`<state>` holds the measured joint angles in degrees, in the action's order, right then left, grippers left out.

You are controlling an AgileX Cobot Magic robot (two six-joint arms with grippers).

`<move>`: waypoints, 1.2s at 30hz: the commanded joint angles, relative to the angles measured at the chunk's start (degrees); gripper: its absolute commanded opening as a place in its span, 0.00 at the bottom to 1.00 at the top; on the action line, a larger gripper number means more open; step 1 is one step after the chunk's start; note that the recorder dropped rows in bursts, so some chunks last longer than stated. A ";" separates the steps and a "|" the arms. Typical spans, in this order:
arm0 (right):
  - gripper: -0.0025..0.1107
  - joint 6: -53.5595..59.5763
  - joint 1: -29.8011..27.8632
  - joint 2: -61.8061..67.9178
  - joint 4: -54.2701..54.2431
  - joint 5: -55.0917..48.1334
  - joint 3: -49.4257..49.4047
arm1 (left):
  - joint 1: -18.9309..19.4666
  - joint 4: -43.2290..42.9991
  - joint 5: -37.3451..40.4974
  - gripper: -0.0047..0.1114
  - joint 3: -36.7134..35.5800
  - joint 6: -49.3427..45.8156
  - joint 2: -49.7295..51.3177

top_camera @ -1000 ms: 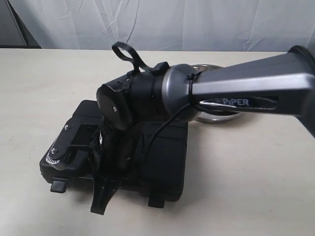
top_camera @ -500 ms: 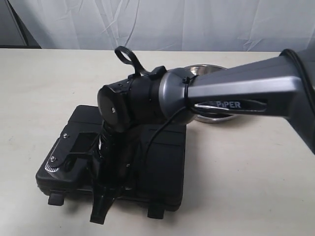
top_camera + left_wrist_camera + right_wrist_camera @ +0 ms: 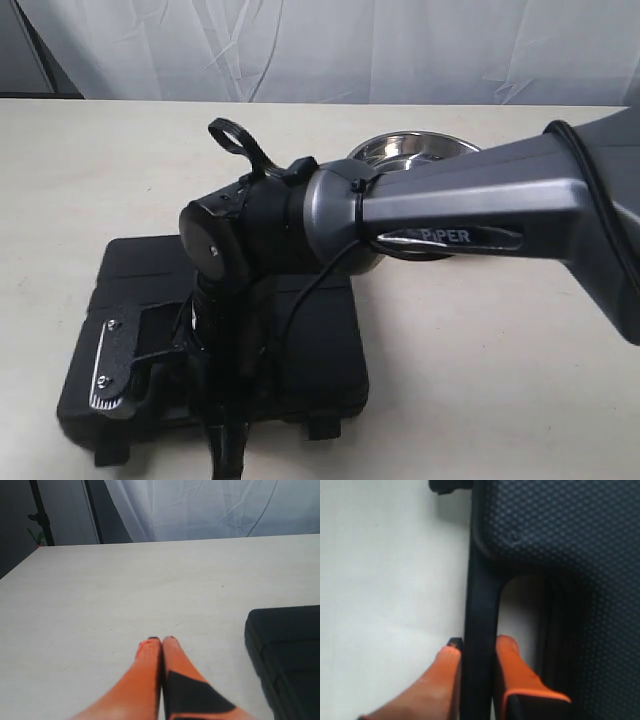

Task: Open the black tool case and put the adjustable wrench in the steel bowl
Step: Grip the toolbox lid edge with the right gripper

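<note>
The left wrist view is the only one that shows the left gripper (image 3: 160, 642). Its two orange fingers (image 3: 150, 680) are pressed together with nothing between them, over the bare table (image 3: 100, 590). A corner of the black tool case (image 3: 285, 650) lies near it, not touching.

In the outside view the case lies flat and closed on the near left of the table. The big right arm (image 3: 450, 205) reaches across from the right and covers much of it, and its fingers are hard to see there.

The right wrist view shows them. The right gripper (image 3: 479, 650) is narrow, with one orange finger on each side of the handle (image 3: 479, 595) of the case, squeezing it.

The steel bowl (image 3: 405, 148) sits on the far side of the arm, right of the case, partly hidden and apart from the right gripper
</note>
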<state>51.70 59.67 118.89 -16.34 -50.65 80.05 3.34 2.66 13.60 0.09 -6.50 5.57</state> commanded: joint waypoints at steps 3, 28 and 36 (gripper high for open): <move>0.01 9.38 2.35 -1.17 -9.28 -3.76 0.27 | 0.11 -0.12 -0.29 0.04 -0.09 0.09 -0.22; 0.08 5.33 2.35 -1.17 -6.72 -0.41 0.27 | 0.11 -0.12 -0.29 0.04 -0.09 0.09 -0.22; 0.01 5.05 2.35 -2.16 -5.77 -1.45 0.27 | 0.11 -0.12 -0.29 0.04 -0.09 0.09 -0.22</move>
<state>57.54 62.21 118.31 -23.35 -51.26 80.05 3.34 2.66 13.60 0.09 -6.50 5.57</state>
